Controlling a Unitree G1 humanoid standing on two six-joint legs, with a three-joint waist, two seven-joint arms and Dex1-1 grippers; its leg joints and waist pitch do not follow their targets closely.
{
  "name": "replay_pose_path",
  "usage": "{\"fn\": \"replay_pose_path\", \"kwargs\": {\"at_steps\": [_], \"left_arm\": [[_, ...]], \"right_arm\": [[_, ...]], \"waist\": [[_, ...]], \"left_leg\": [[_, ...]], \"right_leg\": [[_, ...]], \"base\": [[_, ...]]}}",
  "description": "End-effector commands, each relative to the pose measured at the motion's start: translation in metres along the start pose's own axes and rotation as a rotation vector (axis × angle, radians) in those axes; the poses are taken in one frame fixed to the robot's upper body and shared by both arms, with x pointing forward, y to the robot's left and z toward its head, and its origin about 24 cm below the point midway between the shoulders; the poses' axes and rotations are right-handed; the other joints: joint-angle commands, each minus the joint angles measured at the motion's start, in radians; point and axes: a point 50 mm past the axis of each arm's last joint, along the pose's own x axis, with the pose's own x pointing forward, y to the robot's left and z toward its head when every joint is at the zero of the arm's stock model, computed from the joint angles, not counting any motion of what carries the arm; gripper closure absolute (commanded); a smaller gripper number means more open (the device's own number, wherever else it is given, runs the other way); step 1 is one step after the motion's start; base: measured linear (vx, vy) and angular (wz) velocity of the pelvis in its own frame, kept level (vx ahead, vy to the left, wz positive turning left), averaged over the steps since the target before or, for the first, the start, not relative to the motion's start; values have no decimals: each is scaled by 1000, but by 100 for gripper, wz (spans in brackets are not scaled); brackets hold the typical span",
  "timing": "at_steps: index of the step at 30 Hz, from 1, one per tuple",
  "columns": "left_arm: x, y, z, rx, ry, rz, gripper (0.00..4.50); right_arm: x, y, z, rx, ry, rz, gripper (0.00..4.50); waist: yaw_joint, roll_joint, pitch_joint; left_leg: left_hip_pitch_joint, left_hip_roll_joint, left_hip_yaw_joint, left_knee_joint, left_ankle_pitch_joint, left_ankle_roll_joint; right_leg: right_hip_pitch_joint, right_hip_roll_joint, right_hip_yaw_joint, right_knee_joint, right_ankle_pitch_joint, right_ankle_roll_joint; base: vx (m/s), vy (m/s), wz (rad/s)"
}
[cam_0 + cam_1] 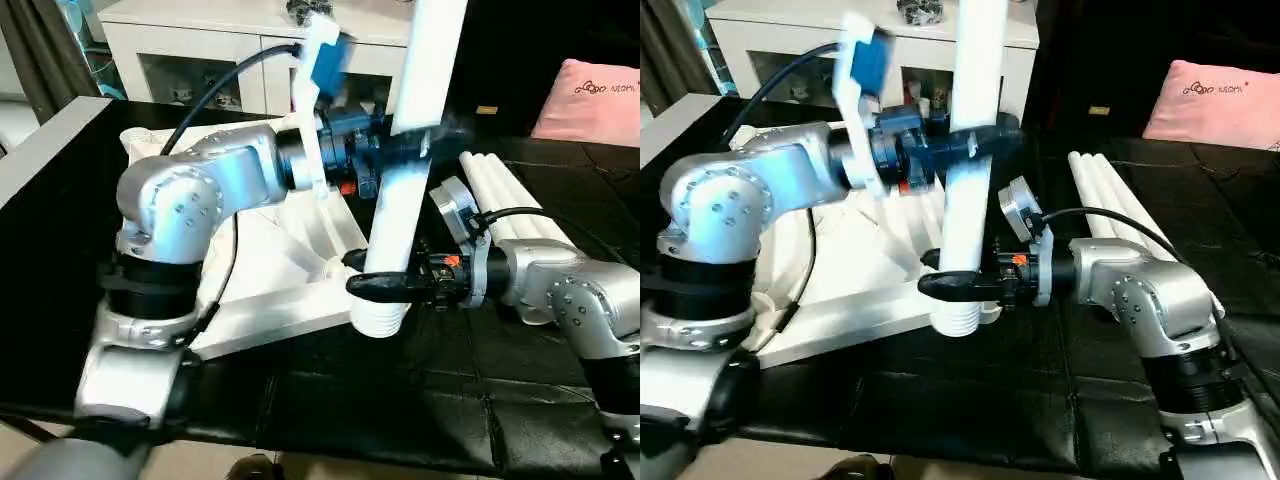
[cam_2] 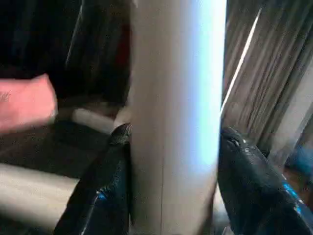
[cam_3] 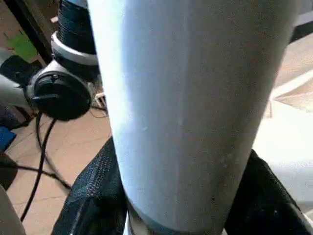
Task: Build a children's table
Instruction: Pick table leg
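One white table leg [image 1: 395, 220] stands nearly upright over the black table, its ribbed lower end beside the near right corner of the white tabletop [image 1: 270, 285], which lies ribbed side up. My left gripper [image 1: 405, 145] is shut on the leg about halfway up. My right gripper [image 1: 385, 285] is shut on it just above the ribbed end. In the left wrist view the leg [image 2: 176, 117] sits between two black fingers [image 2: 105, 191] that press its sides. In the right wrist view the leg [image 3: 190, 107] is clasped the same way by the fingers [image 3: 93, 196].
More white legs [image 1: 505, 195] lie side by side on the black table [image 1: 400, 430] behind my right arm. A pink cushion [image 1: 590, 100] rests at the far right. A white glass-door cabinet [image 1: 200, 50] stands behind the table.
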Motion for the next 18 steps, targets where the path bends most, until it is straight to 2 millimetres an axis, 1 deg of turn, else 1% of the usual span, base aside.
{"fn": "replay_pose_path", "kwargs": {"at_steps": [1, 2, 3, 5, 7, 8, 9, 10, 11, 12, 13, 14, 15, 16, 17, 18], "left_arm": [[9, -15, 20, -8, -142, -87, 160], [10, -17, 24, -29, -207, -94, 157], [10, -17, 24, -29, -207, -94, 154], [11, -17, 28, -23, -273, -74, 137], [10, -16, 33, -14, -341, -30, 118], [9, -16, 35, -15, -360, -14, 118], [9, -15, 36, -24, -374, -2, 108], [4, -12, 41, -13, -413, 50, 98], [3, -11, 42, -8, -425, 66, 98], [-1, -8, 46, 1, -448, 93, 79], [-7, -4, 50, 8, -480, 146, 79], [-14, 2, 52, 17, -500, 203, 74], [-22, 7, 54, 20, -522, 252, 66], [-31, 14, 55, 23, -535, 321, 54], [-36, 18, 55, 31, -535, 369, 37], [-41, 23, 53, 52, -520, 419, 37]], "right_arm": [[-5, -6, -3, 25, -30, -72, 251], [-2, -8, -3, 25, -49, -80, 252], [-2, -8, -3, 25, -49, -80, 252], [1, -8, -3, 24, -71, -90, 252], [5, -10, -4, 23, -92, -109, 252], [6, -10, -4, 23, -98, -117, 252], [6, -10, -4, 23, -102, -122, 252], [7, -12, -4, 20, -116, -146, 252], [7, -13, -4, 19, -120, -153, 252], [7, -13, -4, 17, -129, -166, 255], [8, -15, -4, 18, -147, -190, 255], [8, -16, -4, 19, -163, -213, 256], [8, -18, -5, 20, -175, -232, 257], [9, -18, -6, 20, -183, -249, 257], [9, -19, -7, 19, -186, -259, 257], [10, -19, -8, 18, -188, -269, 257]], "waist": [[2, -8, -73], [2, -10, -72], [3, -9, -72], [2, -10, -71], [2, -8, -70], [1, -8, -70], [1, -7, -70], [1, -5, -70], [-1, -7, -69], [-1, -8, -69], [-1, -9, -68], [-2, -6, -68], [-2, -5, -68], [-3, -5, -68], [-6, -5, -68], [-6, -5, -68]], "left_leg": [[26, 80, -36, -58, -98, 44], [26, 79, -36, -59, -100, 48], [26, 79, -35, -58, -98, 48], [27, 81, -36, -61, -99, 51], [28, 83, -37, -62, -106, 45], [29, 82, -37, -63, -106, 42], [29, 83, -37, -63, -104, 40], [30, 83, -38, -63, -106, 35], [30, 81, -37, -63, -108, 35], [30, 81, -37, -65, -112, 31], [29, 80, -37, -65, -113, 28], [29, 81, -39, -66, -115, 25], [31, 81, -39, -67, -121, 23], [30, 81, -40, -68, -128, 16], [30, 81, -41, -69, -131, 12], [32, 82, -42, -71, -137, 8]], "right_leg": [[45, -115, 49, -72, 31, -281], [46, -114, 49, -74, 19, -275], [45, -114, 50, -74, 16, -273], [44, -114, 49, -77, -8, -255], [42, -114, 50, -79, -26, -244], [43, -114, 50, -80, -31, -239], [43, -114, 50, -79, -30, -236], [42, -113, 50, -79, -27, -234], [41, -113, 50, -81, -30, -232], [42, -113, 50, -82, -41, -228], [43, -112, 51, -82, -47, -219], [40, -112, 51, -82, -50, -212], [39, -112, 51, -83, -55, -207], [39, -112, 51, -83, -59, -196], [40, -110, 51, -81, -57, -192], [38, -110, 52, -84, -63, -181]], "base": [[0, 0, 0], [0, 0, 0], [0, 0, 0], [0, 0, 0], [0, 0, 0], [0, 0, 0], [0, 0, 0], [0, 0, 0], [0, 0, 0], [0, 0, 0], [0, 0, 0], [0, 0, 0], [0, 0, 0], [0, 0, 0], [0, 0, 0], [0, 0, 0]]}}
